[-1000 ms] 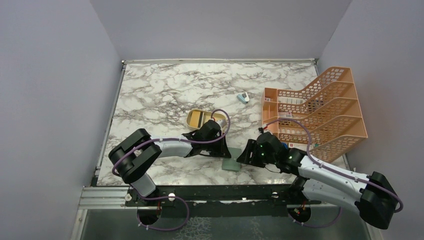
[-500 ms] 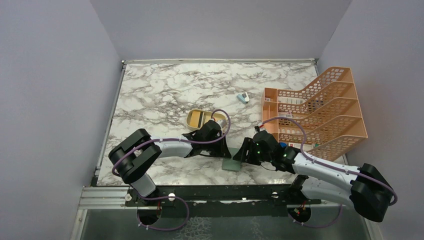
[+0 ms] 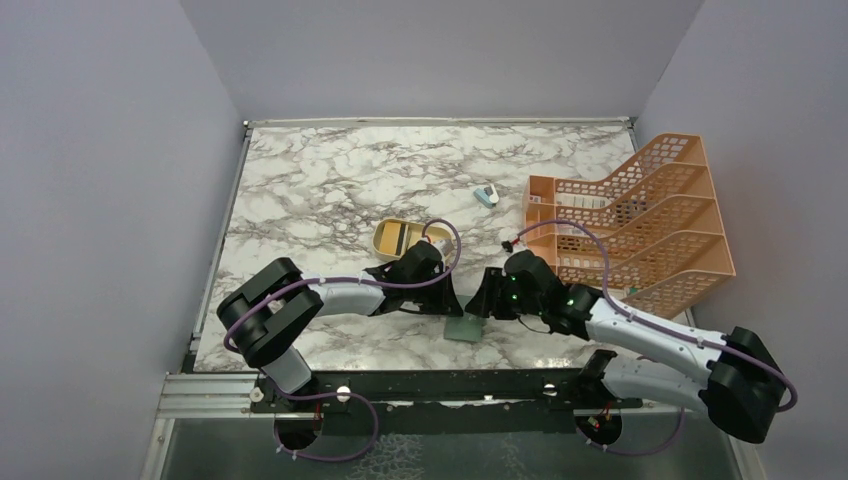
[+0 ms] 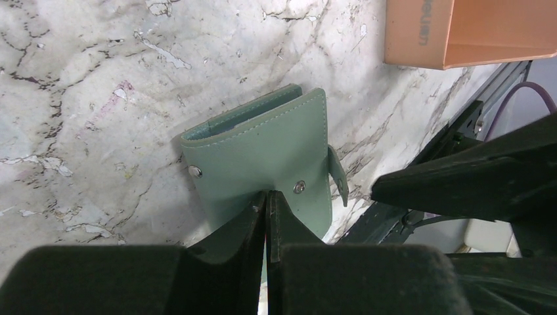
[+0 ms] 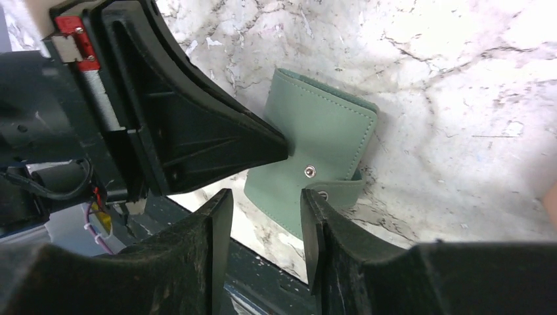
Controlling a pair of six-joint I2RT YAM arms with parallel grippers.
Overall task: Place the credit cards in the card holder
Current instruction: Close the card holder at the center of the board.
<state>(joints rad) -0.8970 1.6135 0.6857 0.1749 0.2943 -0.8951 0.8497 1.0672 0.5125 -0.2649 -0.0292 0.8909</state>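
With the card holder folded shut at lower centre of the top view, near the worktop edge, the left end effector, pinched narrow, pressed its edge while the half-spread, empty right end effector hovered at its strap, seemingly about to need a catch there to open it.

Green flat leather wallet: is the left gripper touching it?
Touching. Right wrist view: the shut left gripper rests its black tip on the grey-green wallet.

the right fingers have moved left, closer to the card holder, and narrowed
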